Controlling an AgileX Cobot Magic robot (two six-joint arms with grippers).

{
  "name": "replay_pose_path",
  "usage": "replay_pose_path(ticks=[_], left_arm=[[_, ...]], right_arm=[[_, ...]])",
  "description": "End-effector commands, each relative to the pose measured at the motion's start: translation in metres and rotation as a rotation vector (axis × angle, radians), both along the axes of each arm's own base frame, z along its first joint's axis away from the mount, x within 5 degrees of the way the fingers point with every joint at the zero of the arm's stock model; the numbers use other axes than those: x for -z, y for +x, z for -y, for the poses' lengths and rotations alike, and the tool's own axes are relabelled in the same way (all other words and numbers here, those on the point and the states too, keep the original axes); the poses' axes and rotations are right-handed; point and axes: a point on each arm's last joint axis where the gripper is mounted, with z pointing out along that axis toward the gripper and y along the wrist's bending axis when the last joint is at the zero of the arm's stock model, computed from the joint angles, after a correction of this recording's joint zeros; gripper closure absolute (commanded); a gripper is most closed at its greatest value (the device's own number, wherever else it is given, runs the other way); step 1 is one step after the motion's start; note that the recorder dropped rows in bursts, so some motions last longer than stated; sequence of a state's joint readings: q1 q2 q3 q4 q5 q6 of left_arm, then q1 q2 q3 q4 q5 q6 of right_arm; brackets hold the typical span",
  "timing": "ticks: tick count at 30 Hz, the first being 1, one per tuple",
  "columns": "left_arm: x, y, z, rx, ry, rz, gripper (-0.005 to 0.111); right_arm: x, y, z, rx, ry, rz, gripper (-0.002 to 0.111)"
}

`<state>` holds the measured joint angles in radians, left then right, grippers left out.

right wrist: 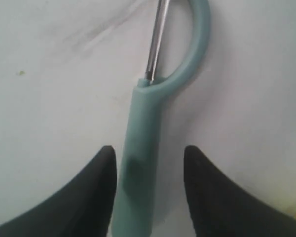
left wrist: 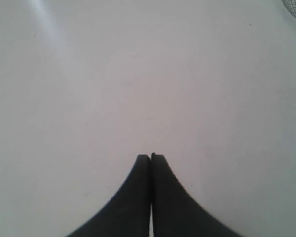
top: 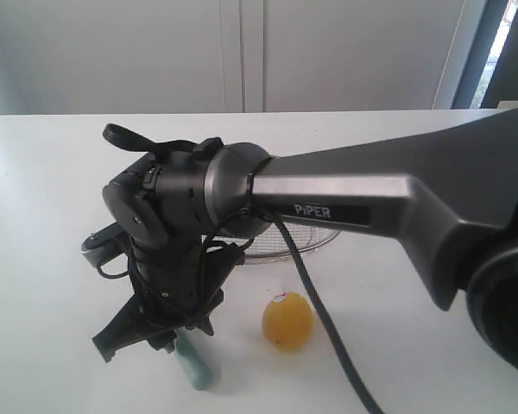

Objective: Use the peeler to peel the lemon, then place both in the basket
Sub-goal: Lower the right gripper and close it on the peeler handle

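Right hand released, jaws spread either side of the handle of the slim pale teal-green peeler lying on the white counter, left of the bright yellow oval lemon, silver wire-mesh basket just beyond, left hand clenched empty.

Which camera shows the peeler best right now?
The right wrist view: the peeler lies close up, teal handle between the open jaws, metal blade beyond. The exterior view shows only its handle end under the right gripper. The left wrist view shows none of it.
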<state>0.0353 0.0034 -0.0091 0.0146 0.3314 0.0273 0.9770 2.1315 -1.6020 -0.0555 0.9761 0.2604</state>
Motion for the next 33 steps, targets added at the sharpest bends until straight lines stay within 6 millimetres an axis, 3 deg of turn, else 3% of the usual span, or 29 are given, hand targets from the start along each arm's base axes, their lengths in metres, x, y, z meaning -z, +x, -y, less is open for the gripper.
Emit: replay_pose_path(ticks=[1,16,19,23,33], left_arm=[[0.003,0.000,0.000,-0.003,-0.003,-0.007,0.107],[0.003,0.000,0.000,-0.003,-0.003,-0.007,0.107],[0.003,0.000,0.000,-0.003,-0.003,-0.007,0.107],[0.003,0.000,0.000,-0.003,-0.003,-0.007,0.107],[0.003,0.000,0.000,-0.003,-0.003,-0.007,0.107]], right_arm=[[0.010,0.002,-0.001,0.001,-0.024,0.011,0.062],[0.025,0.002,-0.002,0.018,-0.045,-0.010,0.067],[0.025,0.002,-0.002,0.018,-0.046,-0.011,0.081],[0.023,0.002,-0.002,0.019,-0.048,-0.011,0.108],[0.010,0.001,-0.001,0.019,-0.028,0.002,0.108]])
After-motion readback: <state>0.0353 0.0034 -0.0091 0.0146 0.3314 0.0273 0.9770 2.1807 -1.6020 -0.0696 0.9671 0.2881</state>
